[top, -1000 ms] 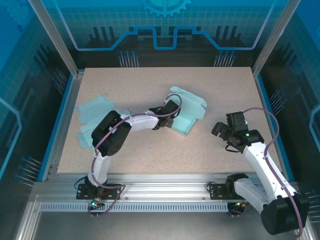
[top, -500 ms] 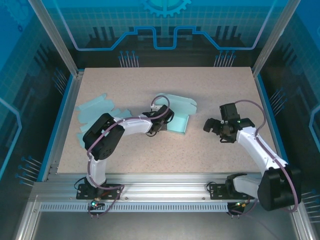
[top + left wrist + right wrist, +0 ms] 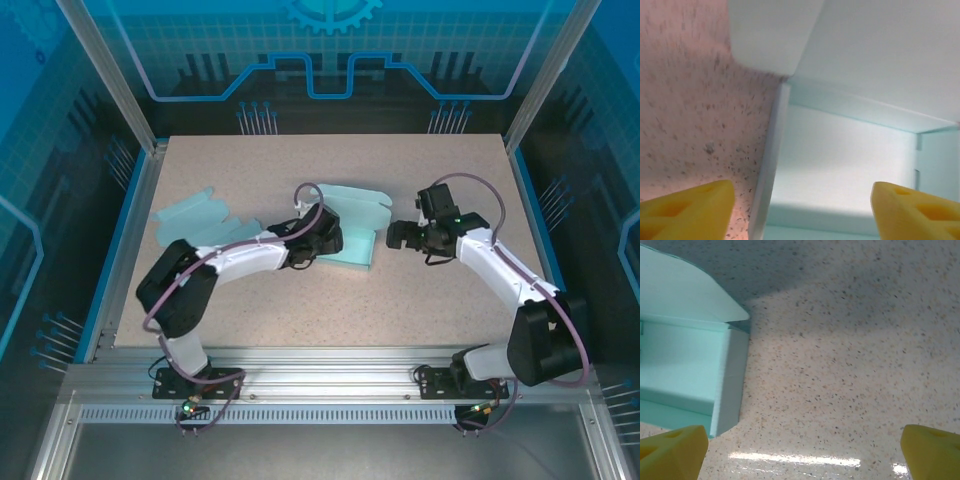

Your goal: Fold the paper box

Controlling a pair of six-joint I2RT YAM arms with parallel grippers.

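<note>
Your paper box (image 3: 358,245) is pale mint: a shallow open tray, walls up, rounded lid flap raised on its far side; it sits near the middle of the table (image 3: 300,310); your left gripper (image 3: 330,240) straddles its left wall, fingers apart; your right gripper (image 3: 396,237) hangs just beside its right wall, fingers wide apart; flat mint sheets (image 3: 190,215) lie near the left edge; tray and lid run near-to-far, opening upward.

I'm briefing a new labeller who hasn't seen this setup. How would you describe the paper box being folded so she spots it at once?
On the speckled table, look to the middle. The paper box sits there, pale teal, its walls raised. The other teal sheet, near the left edge, lies flat.
</note>
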